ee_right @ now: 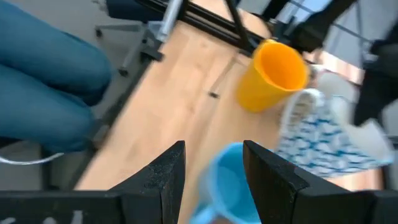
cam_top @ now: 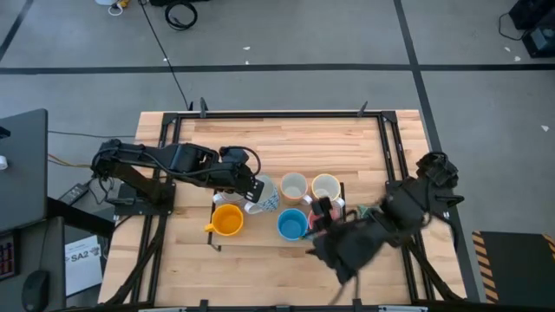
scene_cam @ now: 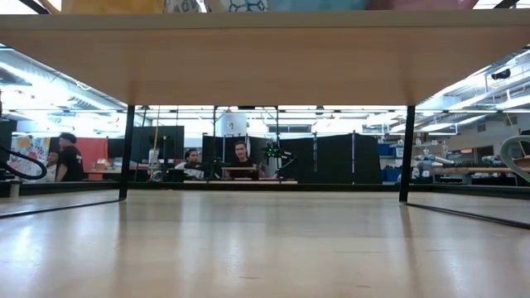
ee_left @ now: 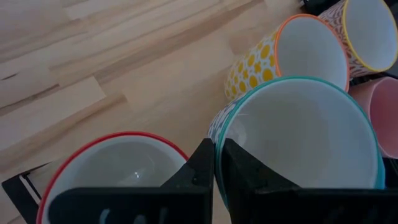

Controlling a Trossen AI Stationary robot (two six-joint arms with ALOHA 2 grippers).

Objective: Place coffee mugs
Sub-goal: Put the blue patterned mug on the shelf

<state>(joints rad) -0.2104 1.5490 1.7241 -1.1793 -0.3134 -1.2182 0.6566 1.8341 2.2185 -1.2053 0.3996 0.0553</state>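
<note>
The coffee mugs stand bunched on a raised wooden shelf over the middle of the desk (cam_top: 286,147), toward its front half. The orange mug (cam_top: 227,220) sits at the left of the group with its handle pointing left, and the blue mug (cam_top: 291,224) stands to its right in the same front row. Behind the blue one, two cream mugs stand side by side: one (cam_top: 293,186) with an orange rim and one (cam_top: 325,186) just right of it. A white mug with a blue pattern (cam_top: 266,198) sits between the orange mug and the cream pair. The left gripper (cam_top: 252,192) is at this patterned mug; in the left wrist view its fingers (ee_left: 205,165) are pinched together over the teal rim of that mug (ee_left: 298,140), the wall caught between them, with a red-rimmed mug (ee_left: 112,168) just beside it and a yellow-dotted, orange-rimmed mug (ee_left: 289,53) behind. The right gripper (cam_top: 319,214) hovers at the right of the blue mug, its fingers (ee_right: 163,174) spread apart with the blue mug (ee_right: 230,183) showing between them, apparently not touching. A pink mug (cam_top: 334,211) may sit under the right arm, though it is mostly hidden.
</note>
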